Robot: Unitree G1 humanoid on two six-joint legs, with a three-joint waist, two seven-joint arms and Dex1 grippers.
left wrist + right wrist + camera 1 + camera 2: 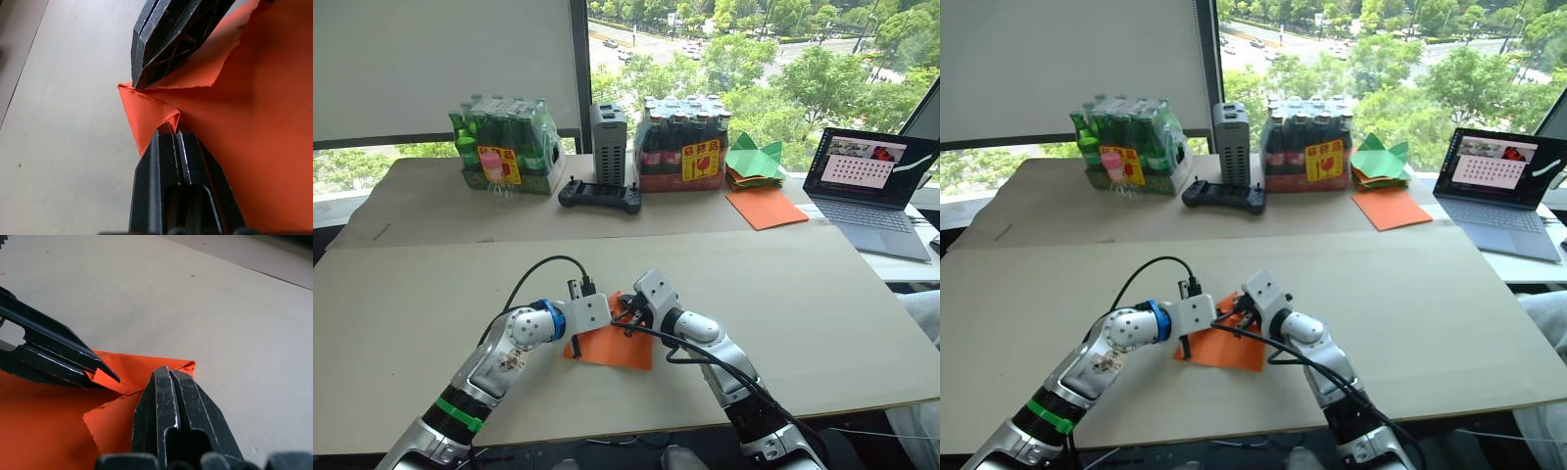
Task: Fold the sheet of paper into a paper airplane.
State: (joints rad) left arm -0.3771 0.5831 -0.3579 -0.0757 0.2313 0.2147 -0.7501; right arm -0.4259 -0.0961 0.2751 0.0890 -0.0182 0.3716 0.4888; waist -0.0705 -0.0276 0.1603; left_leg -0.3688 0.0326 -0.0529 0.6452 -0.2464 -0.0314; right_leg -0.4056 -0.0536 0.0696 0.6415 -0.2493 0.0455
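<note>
Both grippers, left gripper [597, 311] and right gripper [628, 315], are apparently pinching the thin, floppy, tear-prone orange paper sheet [619, 345] near its folded corner.

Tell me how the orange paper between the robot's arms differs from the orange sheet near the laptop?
The sheet of paper lies on the near board, creased, a corner lifted, with the left tool and right tool both shut on it. The spare orange sheet lies smooth, flat and untouched at the far edge, beside the green paper shapes. Both are bright orange.
</note>
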